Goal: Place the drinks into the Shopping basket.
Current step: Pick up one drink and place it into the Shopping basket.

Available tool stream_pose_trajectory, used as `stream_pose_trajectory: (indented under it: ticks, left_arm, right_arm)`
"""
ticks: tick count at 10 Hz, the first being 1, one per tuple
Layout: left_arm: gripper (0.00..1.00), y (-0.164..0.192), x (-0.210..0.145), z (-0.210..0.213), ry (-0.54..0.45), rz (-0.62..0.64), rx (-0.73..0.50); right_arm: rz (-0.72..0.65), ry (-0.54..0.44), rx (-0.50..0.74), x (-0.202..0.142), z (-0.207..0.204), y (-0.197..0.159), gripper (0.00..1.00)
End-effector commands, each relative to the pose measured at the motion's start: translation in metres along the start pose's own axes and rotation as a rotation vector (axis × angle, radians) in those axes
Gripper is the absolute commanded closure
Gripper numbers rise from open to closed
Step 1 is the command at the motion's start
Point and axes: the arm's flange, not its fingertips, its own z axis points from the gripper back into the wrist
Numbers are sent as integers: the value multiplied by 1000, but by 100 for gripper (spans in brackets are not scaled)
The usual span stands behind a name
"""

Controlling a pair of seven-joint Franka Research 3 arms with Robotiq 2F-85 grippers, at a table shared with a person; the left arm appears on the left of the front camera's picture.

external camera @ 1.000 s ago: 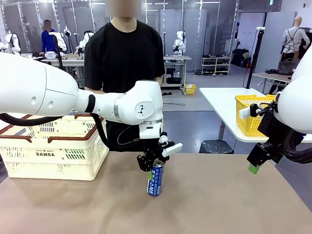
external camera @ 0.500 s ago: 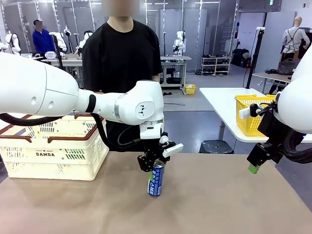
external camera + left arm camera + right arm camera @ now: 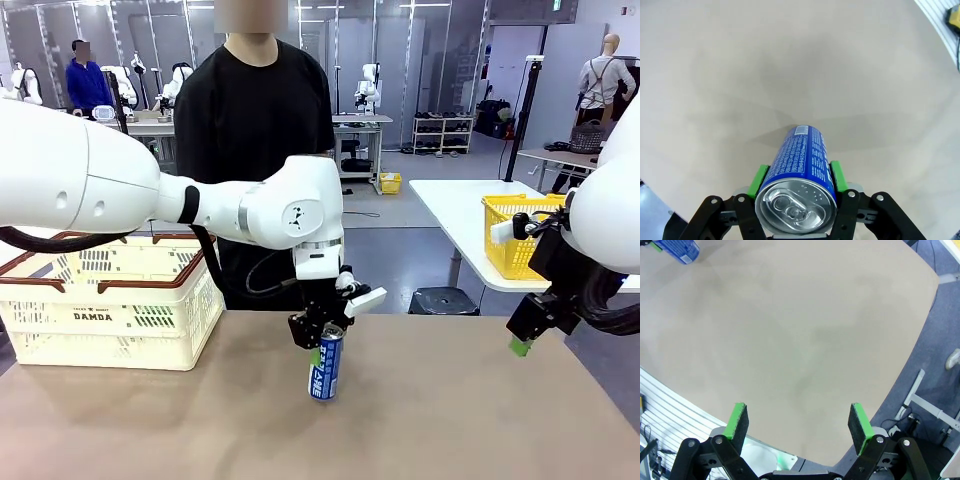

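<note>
A slim blue can (image 3: 325,368) with white print and a silver top hangs slightly tilted at the table's middle, its base at or just above the tabletop. My left gripper (image 3: 322,340) is shut on its upper part. In the left wrist view the green pads (image 3: 759,180) press both sides of the blue can (image 3: 802,165) just below its silver top. The cream Shopping basket (image 3: 100,318) with a reddish-brown rim stands at the table's far left. My right gripper (image 3: 520,345) hangs open and empty over the table's right part; the right wrist view shows this gripper (image 3: 797,422) above the tabletop, with the blue can (image 3: 677,250) far off.
A person (image 3: 255,130) in a black shirt stands at the far side of the table. A bright yellow basket (image 3: 520,235) sits on a separate white table at the right. Bare tabletop (image 3: 450,420) lies between the can and my right gripper.
My left gripper, holding the blue can, has shifted slightly to the right and a touch upward. The right arm has not moved.
</note>
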Motion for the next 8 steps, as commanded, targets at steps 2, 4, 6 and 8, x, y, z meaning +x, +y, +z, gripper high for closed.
stream_pose_trajectory:
  ticks: [2,4,6,8]
  left_arm:
    - [100,-12,13,55,44,13,52]
    - [100,-17,11,91,71,50,98]
    - [100,-28,8,126,95,63,148]
    - [100,-39,8,154,138,79,171]
  right_arm:
    - [2,0,8,-2,-1,0,0]
    - [2,0,8,-2,-1,0,0]
    - [2,0,8,-2,-1,0,0]
    - [2,0,8,-2,-1,0,0]
